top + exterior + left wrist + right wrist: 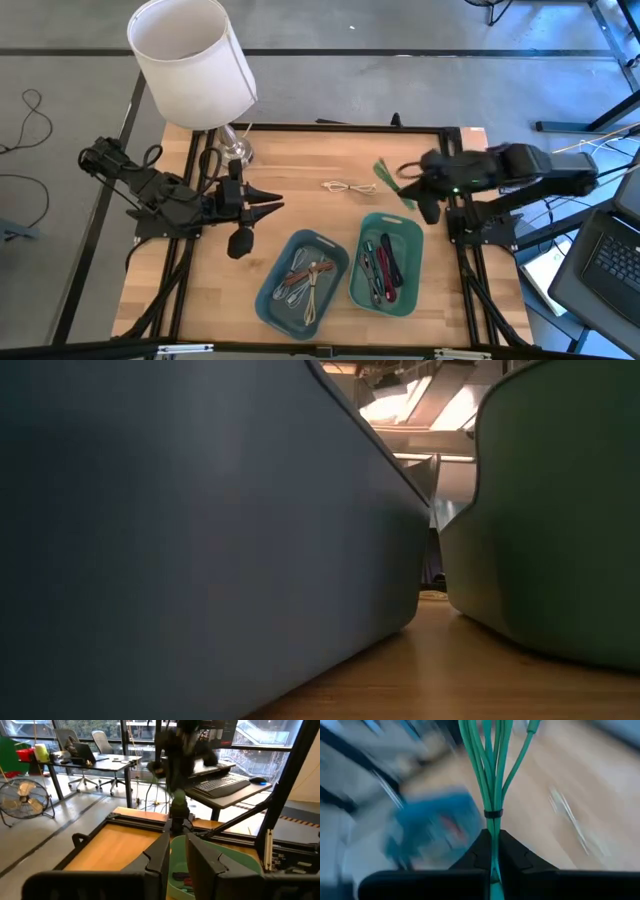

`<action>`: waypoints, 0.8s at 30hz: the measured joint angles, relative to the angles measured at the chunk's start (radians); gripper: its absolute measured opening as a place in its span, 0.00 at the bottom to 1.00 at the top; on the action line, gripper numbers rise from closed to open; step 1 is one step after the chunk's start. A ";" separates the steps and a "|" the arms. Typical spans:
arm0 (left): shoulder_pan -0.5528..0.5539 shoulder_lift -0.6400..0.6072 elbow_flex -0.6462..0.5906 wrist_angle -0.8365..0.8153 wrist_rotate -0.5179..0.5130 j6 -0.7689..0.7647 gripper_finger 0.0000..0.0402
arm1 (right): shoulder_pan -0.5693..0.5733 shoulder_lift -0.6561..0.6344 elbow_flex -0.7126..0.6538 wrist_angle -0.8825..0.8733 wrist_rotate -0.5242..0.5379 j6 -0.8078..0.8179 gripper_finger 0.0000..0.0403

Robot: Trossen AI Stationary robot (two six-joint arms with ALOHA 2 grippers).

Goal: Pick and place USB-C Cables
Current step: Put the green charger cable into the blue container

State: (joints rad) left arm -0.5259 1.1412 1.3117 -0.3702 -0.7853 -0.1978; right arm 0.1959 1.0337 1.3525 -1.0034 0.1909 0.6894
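Observation:
My right gripper [408,192] is above the table, just beyond the far end of the green tray [412,240], and is shut on a green cable bundle [384,173]. The bundle fills the right wrist view [492,765]. A white cable [345,187] lies flat on the wood left of it. The blue tray [268,290] holds grey and beige cables [305,285]. The green tray holds red and dark cables [382,265]. My left gripper [276,206] hovers at the table's left, empty, its fingers a narrow gap apart. My right gripper pinches the green bundle between its two fingers just below its black tie [493,813], at the gathered middle [493,842]. The fingers lie across the bundle. The strands fan out beyond the fingertips. The bundle is lifted clear of the table.
A lamp with a white shade [192,58] and glass base [234,145] stands at the far left corner. A black frame [330,127] borders the table. The low view shows mostly the blue tray's wall [200,520] and the green tray's wall [560,510], with a gap between them.

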 joint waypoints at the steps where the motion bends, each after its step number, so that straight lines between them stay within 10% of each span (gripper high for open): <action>1: 0.005 0.001 0.000 0.001 0.003 -0.006 0.15 | 0.043 -0.005 0.000 0.080 0.048 -0.002 0.03; 15: 0.144 0.105 0.000 0.272 0.163 0.000 0.52 | 0.125 0.215 0.000 0.695 0.018 -0.339 0.03; 24: 0.213 0.164 0.000 0.369 0.391 -0.025 0.56 | 0.077 0.268 0.000 0.879 -0.032 -0.407 0.03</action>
State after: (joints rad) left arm -0.3127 1.3048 1.3117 -0.0012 -0.3938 -0.2226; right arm 0.2730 1.3019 1.3529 -0.1249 0.1590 0.2828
